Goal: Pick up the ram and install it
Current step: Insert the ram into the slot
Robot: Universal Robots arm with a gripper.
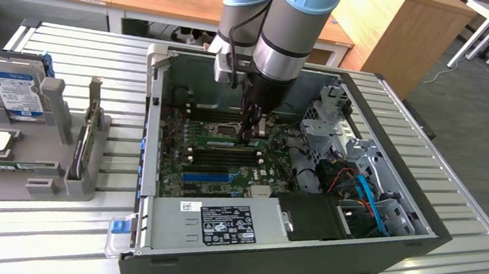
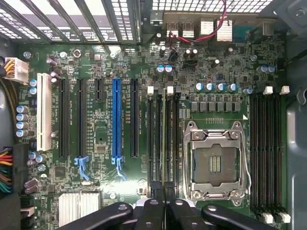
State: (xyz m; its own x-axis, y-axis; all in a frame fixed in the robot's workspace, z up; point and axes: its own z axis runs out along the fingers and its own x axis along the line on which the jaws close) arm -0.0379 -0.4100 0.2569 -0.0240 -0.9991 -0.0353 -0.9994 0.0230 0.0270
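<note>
I see the claw (image 1: 256, 133) pinched together over the motherboard's memory slots (image 2: 163, 139). The ram (image 1: 220, 143) seems to be held in the claw. I judge this the seating step, and it calls for even, straight-down pressure

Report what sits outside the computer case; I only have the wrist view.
Observer: A grey parts tray sits beside the computer case, on the exterior view's left.
Operator: List one item in it.
Observer: A hard drive with a blue label stands upright there.
Operator: Check the memory slots near the gripper.
Observer: What looks like a green ram stick is held over the slots, between the gripper's fingers.
</note>
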